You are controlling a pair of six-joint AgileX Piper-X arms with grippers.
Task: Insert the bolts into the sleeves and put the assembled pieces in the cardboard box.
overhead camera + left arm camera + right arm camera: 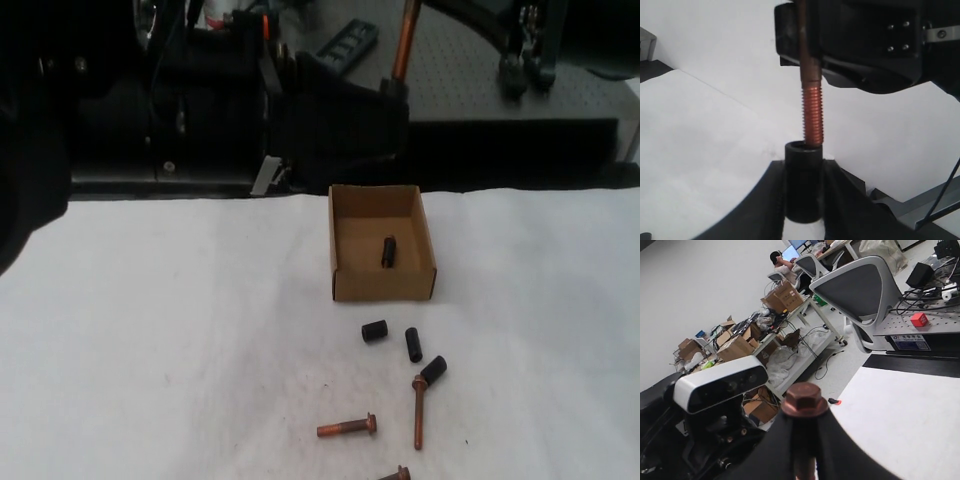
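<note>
The high view's lower edge cuts off a bolt (396,473). The right gripper (801,432) hides part of the shank of its held bolt (802,399).

Beyond the right gripper (802,422) the room opens out, with a plain white wall (700,290) far off and a pale floor (842,377) where loose cables (826,365) trail. A cluttered row of brown cartons (735,347) runs away from it towards the wall. 1 grey mesh office chair (855,295) with a white frame stands nearer, just beside a perforated metal board (940,322) carrying 1 red cube (919,319). A white sheet (900,415) covers the bench below the gripper.
</note>
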